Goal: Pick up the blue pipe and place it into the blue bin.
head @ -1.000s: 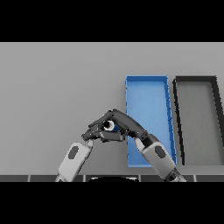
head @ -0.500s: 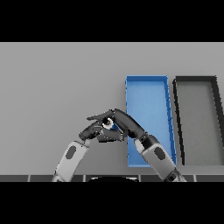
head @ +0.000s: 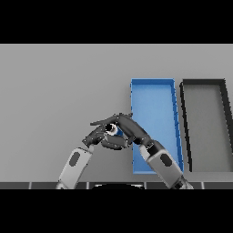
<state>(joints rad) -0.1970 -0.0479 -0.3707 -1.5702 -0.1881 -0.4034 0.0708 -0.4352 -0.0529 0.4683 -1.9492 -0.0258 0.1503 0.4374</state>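
1. Blue pipe [head: 113, 130] first: we only get a small peek of it, a bit of blue with a pale round end, tucked in between the two dark hands just left of the blue bin's near-left part. It's over the grey table [head: 54, 91], not in the bin. We can't tell if it's lifted or touching the tabletop.
2. Right hand [head: 129, 129] comes up from the lower edge on the right. Its arm crosses over the near-right corner of the bin, and its fingers are curled over the top of the pipe, so we'd say it's got hold of it.
3. Left hand [head: 95, 135] comes in from the lower left, and its fingers are bent in toward the pipe from the left side. Whether it's actually gripping or just pressed up against the other hand, we honestly can't tell.
4. Blue bin [head: 152, 83] is a long tray running away from us, just right of the hands.
5. Farthest right there's a black bin [head: 203, 82], same long shape, sitting just beside the blue one with a thin gap between.
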